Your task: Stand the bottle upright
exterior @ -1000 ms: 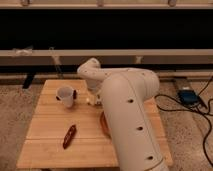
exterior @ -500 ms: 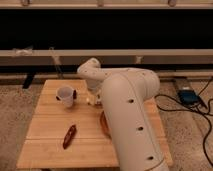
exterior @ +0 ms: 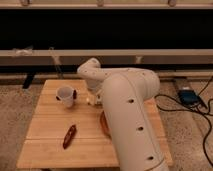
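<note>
My white arm reaches over the wooden table point(exterior: 50, 117) and bends down at its far middle. The gripper point(exterior: 93, 96) is at the arm's end, low over the table just right of the cup, mostly hidden by the arm's own links. A small whitish bit point(exterior: 90, 102) shows right under the gripper; it may be the bottle, but its label and cap are hidden, and I cannot tell whether it lies or stands.
A translucent white cup point(exterior: 65, 95) stands on the far left part of the table. A dark red elongated object point(exterior: 69, 136) lies near the front left. A brown round thing point(exterior: 102, 125) shows partly behind my arm. Cables and a blue box point(exterior: 188, 96) lie on the floor at right.
</note>
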